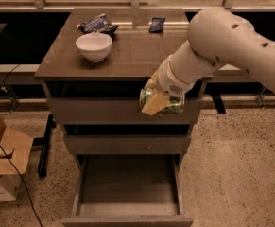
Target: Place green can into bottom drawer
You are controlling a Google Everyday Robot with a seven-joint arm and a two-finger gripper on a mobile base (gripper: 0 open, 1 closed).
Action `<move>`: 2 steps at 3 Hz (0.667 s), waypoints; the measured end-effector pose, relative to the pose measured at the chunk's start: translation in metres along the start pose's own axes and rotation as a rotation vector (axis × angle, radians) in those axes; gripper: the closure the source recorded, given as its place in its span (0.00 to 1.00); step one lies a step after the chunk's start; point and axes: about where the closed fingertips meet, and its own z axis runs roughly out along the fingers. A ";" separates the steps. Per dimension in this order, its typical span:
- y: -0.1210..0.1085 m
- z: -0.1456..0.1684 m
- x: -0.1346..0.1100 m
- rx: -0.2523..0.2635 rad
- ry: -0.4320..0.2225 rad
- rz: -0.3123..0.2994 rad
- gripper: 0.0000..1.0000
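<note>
Arm (222,37) slants down from the right; gripper (157,103) clamps the green can (177,105) before the top drawer (99,111). The bottom drawer (127,188) stands open below.

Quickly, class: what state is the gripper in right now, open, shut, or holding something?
Gripper: shut on the green can, held in front of the top drawer, above the open bottom drawer.
</note>
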 end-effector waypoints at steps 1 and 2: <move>0.027 0.030 0.039 -0.068 0.063 0.114 1.00; 0.035 0.085 0.081 -0.130 0.119 0.275 1.00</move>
